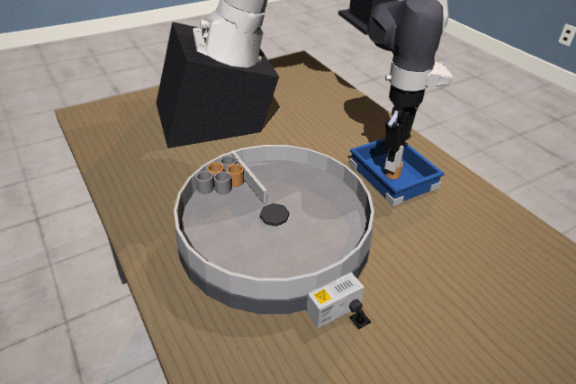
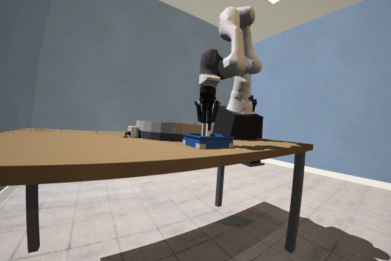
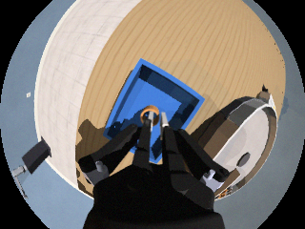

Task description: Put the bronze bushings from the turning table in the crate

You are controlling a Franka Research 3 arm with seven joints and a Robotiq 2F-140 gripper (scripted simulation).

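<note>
My gripper (image 1: 393, 162) reaches down into the blue crate (image 1: 396, 170) at the table's right side. A bronze bushing (image 1: 396, 173) stands upright on the crate floor. My fingers straddle its wall, slightly apart, and do not clamp it. The wrist view shows the bushing (image 3: 151, 114) just ahead of my fingertips inside the crate (image 3: 154, 103). On the turning table (image 1: 274, 221) two bronze bushings (image 1: 215, 167) (image 1: 236, 174) and three steel bushings (image 1: 228, 159) (image 1: 203, 182) (image 1: 222, 183) stand clustered at the far left, beside the divider wall (image 1: 251, 176).
A dark hub (image 1: 274, 213) sits at the turning table's centre. A grey control box with a lever (image 1: 336, 299) stands at the table's front rim. The arm's black pedestal (image 1: 213, 92) stands behind the turning table. The crate also shows in the side view (image 2: 208, 140).
</note>
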